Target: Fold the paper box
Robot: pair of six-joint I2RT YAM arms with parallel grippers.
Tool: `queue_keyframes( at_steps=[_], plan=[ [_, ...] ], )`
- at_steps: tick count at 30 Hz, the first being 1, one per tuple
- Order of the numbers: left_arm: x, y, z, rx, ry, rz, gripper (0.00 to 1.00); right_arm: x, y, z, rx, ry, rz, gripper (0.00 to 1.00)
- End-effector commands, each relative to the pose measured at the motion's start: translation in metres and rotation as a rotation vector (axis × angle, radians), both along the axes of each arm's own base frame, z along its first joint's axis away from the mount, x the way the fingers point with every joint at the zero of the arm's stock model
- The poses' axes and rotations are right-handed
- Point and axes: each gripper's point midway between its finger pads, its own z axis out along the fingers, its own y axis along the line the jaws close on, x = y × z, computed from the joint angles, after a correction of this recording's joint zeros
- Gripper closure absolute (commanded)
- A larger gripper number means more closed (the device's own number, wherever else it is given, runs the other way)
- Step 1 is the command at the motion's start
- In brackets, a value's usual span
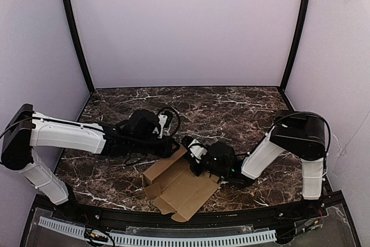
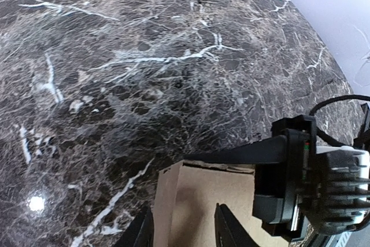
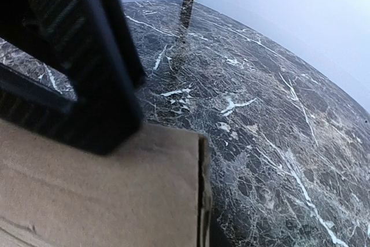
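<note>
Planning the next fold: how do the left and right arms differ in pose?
Both arms are folded sharply, elbows raised. The left arm reaches the paper box from its left, the right arm from its right. Shared: left end effector and right end effector meet at its far edge.

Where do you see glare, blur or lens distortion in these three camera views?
Left wrist view: a small glare spot on the marble table, whose far edge bows from lens distortion. Right wrist view: a dark robot part close to the lens is blurred; the paper box edge looks sharper. Top view: soft, even light, no strong glare.
</note>
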Motion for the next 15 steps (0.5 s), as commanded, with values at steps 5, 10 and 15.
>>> queue_keyframes(
  at_steps=[5, 10, 15],
  plan=[
    [-0.018, 0.066, -0.001, 0.136, 0.024, 0.115, 0.60, -0.005, -0.002, 0.025, 0.026, -0.031, 0.002, 0.70],
    [-0.037, 0.089, 0.006, 0.083, 0.044, 0.147, 0.59, -0.012, -0.007, 0.032, 0.029, -0.024, 0.018, 0.63],
    [-0.058, 0.117, -0.006, 0.069, 0.096, 0.185, 0.58, -0.027, -0.013, 0.030, -0.024, 0.012, 0.084, 0.57]
  ],
)
